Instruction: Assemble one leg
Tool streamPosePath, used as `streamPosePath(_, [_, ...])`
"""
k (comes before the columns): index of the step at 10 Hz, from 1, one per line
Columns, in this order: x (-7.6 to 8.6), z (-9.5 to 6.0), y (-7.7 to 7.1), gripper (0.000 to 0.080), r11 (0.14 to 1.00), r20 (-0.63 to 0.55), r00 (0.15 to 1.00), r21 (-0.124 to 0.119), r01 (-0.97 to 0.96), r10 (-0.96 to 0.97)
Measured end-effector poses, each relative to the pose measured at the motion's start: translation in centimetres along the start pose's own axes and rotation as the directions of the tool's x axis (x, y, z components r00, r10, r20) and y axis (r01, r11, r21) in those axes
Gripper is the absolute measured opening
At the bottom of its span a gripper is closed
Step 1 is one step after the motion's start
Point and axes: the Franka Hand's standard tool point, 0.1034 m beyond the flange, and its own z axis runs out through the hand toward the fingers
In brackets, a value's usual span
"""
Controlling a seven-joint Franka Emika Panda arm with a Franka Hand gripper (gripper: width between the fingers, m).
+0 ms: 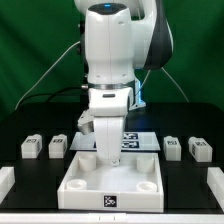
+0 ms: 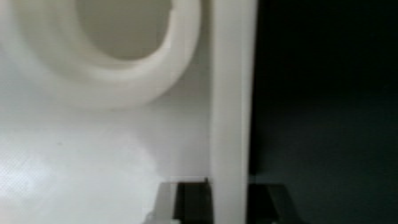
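Four small white legs with tags lie on the black table in the exterior view: two on the left (image 1: pixel 31 148) (image 1: pixel 58 146) and two on the right (image 1: pixel 173 147) (image 1: pixel 200 150). The large white square tray-like piece (image 1: pixel 85 186) lies in the middle in front. My gripper (image 1: pixel 108 150) is down at its far rim. In the wrist view my gripper (image 2: pixel 235 196) has one dark finger (image 2: pixel 189 200) on each side of the tray's upright rim (image 2: pixel 235 100) and looks closed on it. A round socket (image 2: pixel 107 40) in the tray lies beside the rim. No leg is held.
The marker board (image 1: pixel 133 141) lies behind the tray, partly hidden by my arm. White pieces stand at the exterior view's left edge (image 1: pixel 5 181) and right edge (image 1: pixel 216 181). A green backdrop stands behind the table.
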Motion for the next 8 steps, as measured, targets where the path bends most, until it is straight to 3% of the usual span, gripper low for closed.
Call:
streamPosePath(3, [0.1,0.0,0.0,0.0054,1.000,0.000,1.000,0.000,-0.002,0.002])
streamPosePath(4, [1.2,0.0,0.7,0.0054,1.000,-0.005,1.000,-0.006,0.014,-0.014])
streamPosePath(7, [6.3,0.1,4.4,0.0054,0.998,-0.048,0.998,-0.045,0.043,-0.045])
streamPosePath(8, [7.7,0.2,5.2,0.0054,0.998,-0.056,0.997,-0.036,0.047,-0.049])
